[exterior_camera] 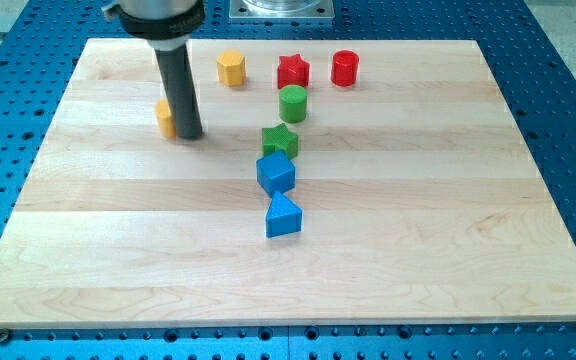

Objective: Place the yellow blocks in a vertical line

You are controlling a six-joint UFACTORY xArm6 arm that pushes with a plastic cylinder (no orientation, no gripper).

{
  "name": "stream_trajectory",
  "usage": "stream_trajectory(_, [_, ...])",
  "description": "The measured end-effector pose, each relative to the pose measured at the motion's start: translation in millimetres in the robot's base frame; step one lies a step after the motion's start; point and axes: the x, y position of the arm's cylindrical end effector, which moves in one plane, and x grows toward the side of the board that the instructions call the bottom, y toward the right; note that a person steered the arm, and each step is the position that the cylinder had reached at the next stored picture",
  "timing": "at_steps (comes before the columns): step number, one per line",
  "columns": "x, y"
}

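Camera view, operator: your tip grasps nothing; it touches one yellow block, half hidden, orientation unreadable. Your yellow hexagon stands upright, up and right of it.

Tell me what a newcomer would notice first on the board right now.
The dark rod at the view's upper left: my tip sits against a partly hidden yellow block. The yellow hexagonal block lies up and to the right, near the top edge. A green-and-blue chain runs down the centre, ending at the blue triangular block.
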Motion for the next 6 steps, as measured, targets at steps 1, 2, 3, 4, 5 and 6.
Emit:
stream_trajectory(1, [-47,43])
stream_trajectory(2, [-87,106])
stream_trajectory(3, [-93,134])
stream_trajectory(4, [-96,102])
stream_trajectory(5, [-110,74])
stream_trajectory(6, [-98,4])
